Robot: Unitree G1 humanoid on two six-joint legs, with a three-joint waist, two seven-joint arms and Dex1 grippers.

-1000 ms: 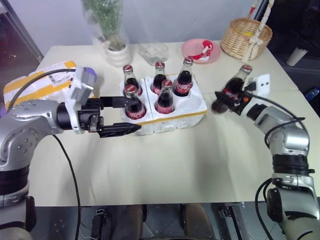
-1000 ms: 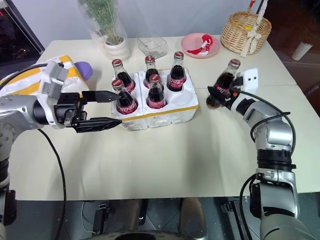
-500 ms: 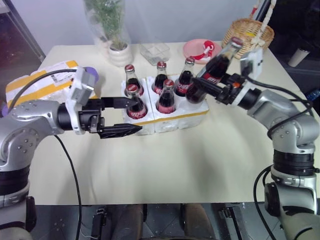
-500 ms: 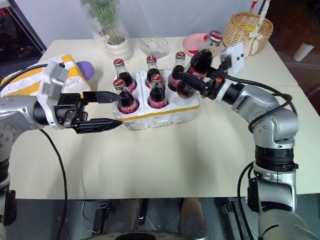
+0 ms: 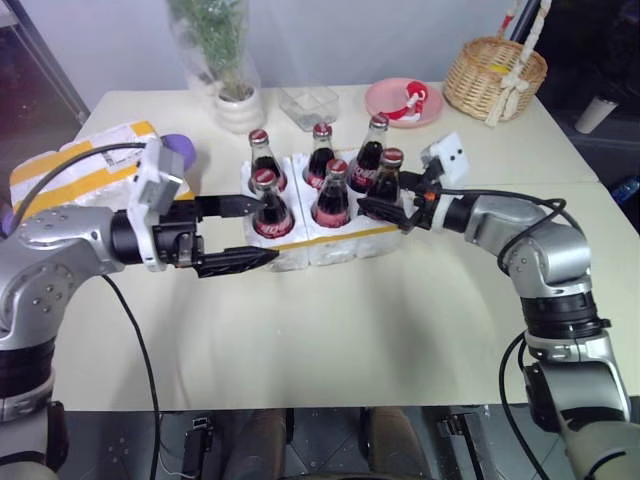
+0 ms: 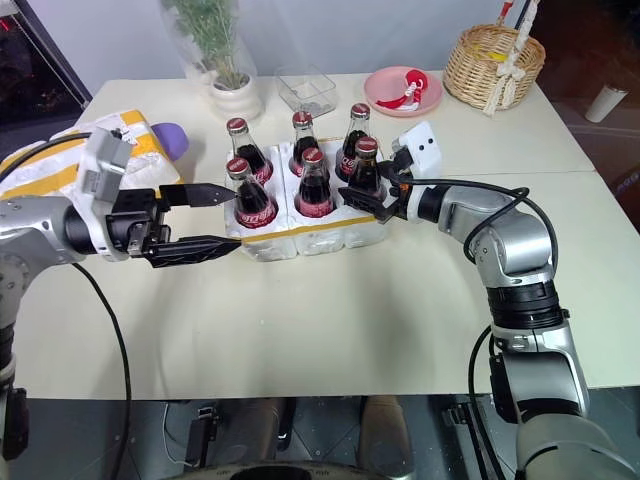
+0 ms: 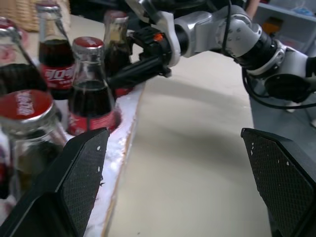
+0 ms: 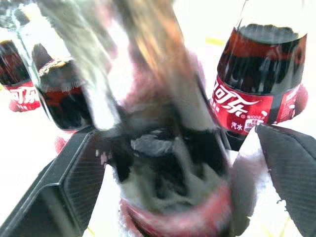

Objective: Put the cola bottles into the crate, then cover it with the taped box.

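My right jaws are standing spread on either side of the last cola bottle [image 5: 389, 175], which is sitting upright in the near right well of the crate [image 5: 345, 244]. Through my right wrist camera the bottle is filling the space between the two black fingers, with a sliver of white showing beside one of them, so I am judging that I am no longer pinching it. The other five cola bottles [image 5: 330, 196] are standing upright in their wells too, dark cola under red caps, red labels facing several ways. All six wells are looking filled, so the bottle half of the job is looking done.

What matters now is the taped box [image 5: 75, 170]. It is lying at the far left of the table [image 5: 400, 330], behind my left forearm, its long axis running from the near left edge toward the far middle, white foam crossed by broad yellow bands with a label on top. My left jaws are gaping wide and empty, pointing rightward at the crate's left end, which is the opposite way from the box. The left arm is far nearer to the box than the right, so I am expecting it to swing back leftward for the lid, while the right arm is needing to back straight away from the bottle without tipping it.
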